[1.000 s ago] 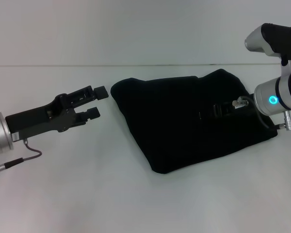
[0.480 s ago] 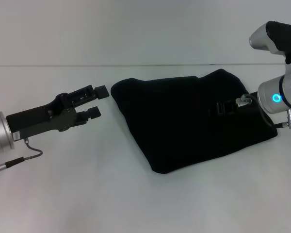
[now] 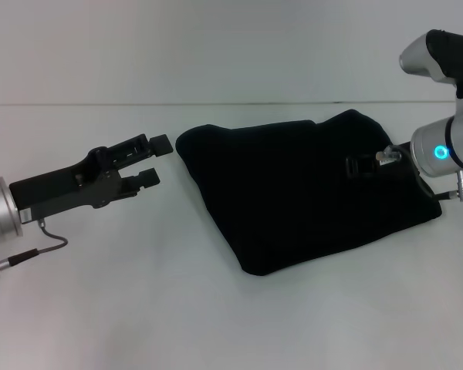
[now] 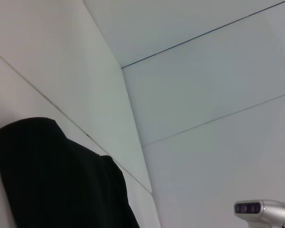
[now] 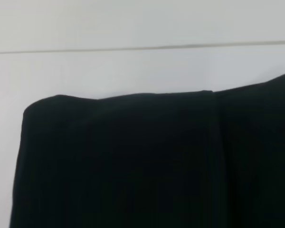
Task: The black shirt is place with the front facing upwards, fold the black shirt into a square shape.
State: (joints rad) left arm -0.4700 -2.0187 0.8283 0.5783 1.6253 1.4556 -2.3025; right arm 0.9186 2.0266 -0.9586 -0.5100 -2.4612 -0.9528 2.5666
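Observation:
The black shirt [image 3: 293, 193] lies folded into a compact, roughly four-sided bundle on the white table [image 3: 123, 308], right of centre. No lettering shows on it. My left gripper [image 3: 156, 162] hovers just left of the shirt's left corner, open, with nothing between its fingers. My right gripper [image 3: 359, 166] is over the right part of the shirt, dark against the dark cloth. The left wrist view shows one rounded corner of the shirt [image 4: 61, 180]. In the right wrist view the folded shirt [image 5: 133, 166] fills the lower part of the picture.
A seam [image 3: 100, 104] runs across the table behind the shirt. The silver camera housing of my right arm [image 4: 261, 209] shows in the left wrist view.
My right arm has drawn back to the right and slightly up over the shirt. The left arm and the shirt have stayed where they were.

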